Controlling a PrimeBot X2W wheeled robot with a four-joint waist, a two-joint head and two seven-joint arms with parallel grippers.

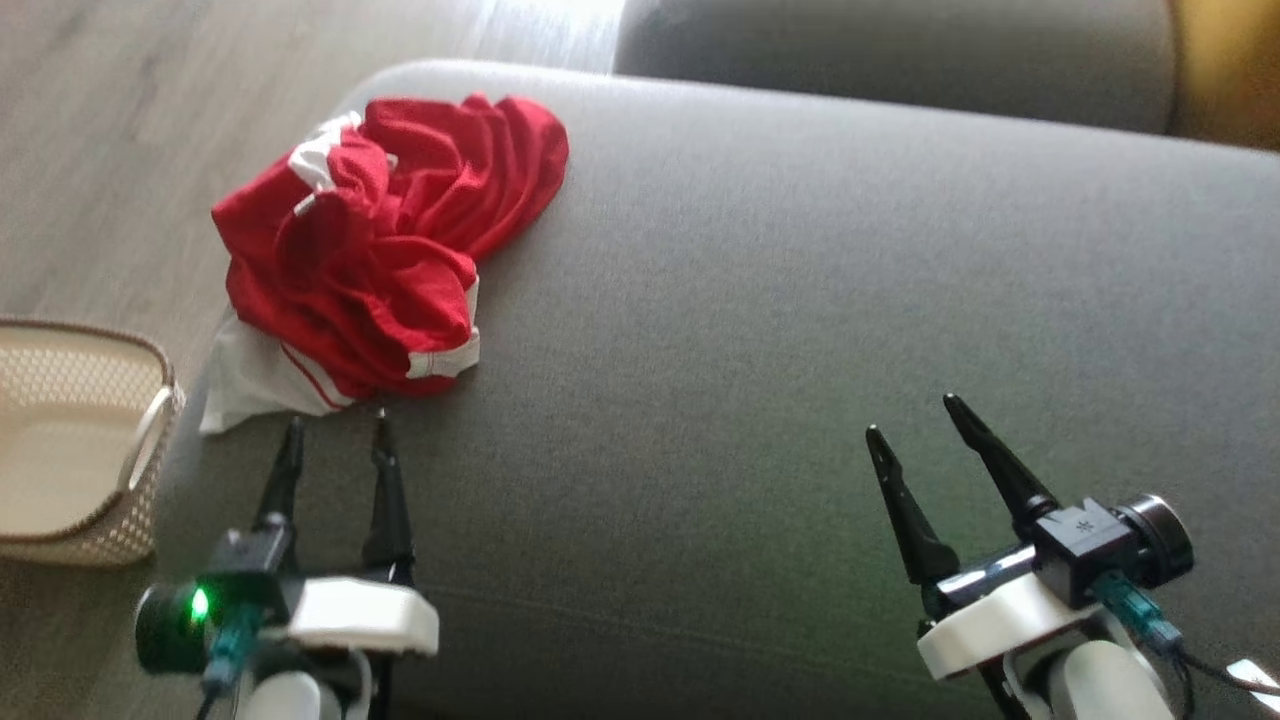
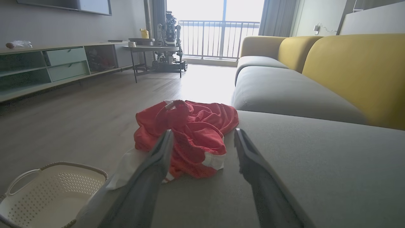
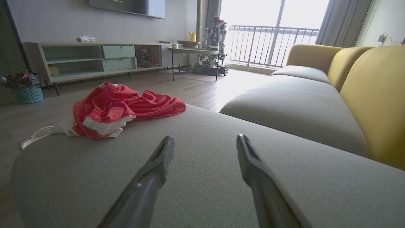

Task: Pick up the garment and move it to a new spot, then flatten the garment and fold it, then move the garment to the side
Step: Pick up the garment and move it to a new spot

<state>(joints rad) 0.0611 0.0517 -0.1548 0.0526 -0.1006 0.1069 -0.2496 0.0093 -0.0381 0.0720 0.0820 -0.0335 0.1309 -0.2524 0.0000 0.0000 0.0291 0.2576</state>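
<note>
Garment crumpled at sofa cushion edge, long axis diagonal, white end toward robot, both jaws spread, empty

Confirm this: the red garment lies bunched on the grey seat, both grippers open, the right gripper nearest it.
Wrong on one point: the head view shows the left gripper nearest the garment, not the right gripper. The garment does lie bunched on the grey seat, both grippers open.

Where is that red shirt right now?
In the head view the garment lies crumpled at the left end of the grey cushion, just beyond the open left gripper, near the cream basket.
</note>
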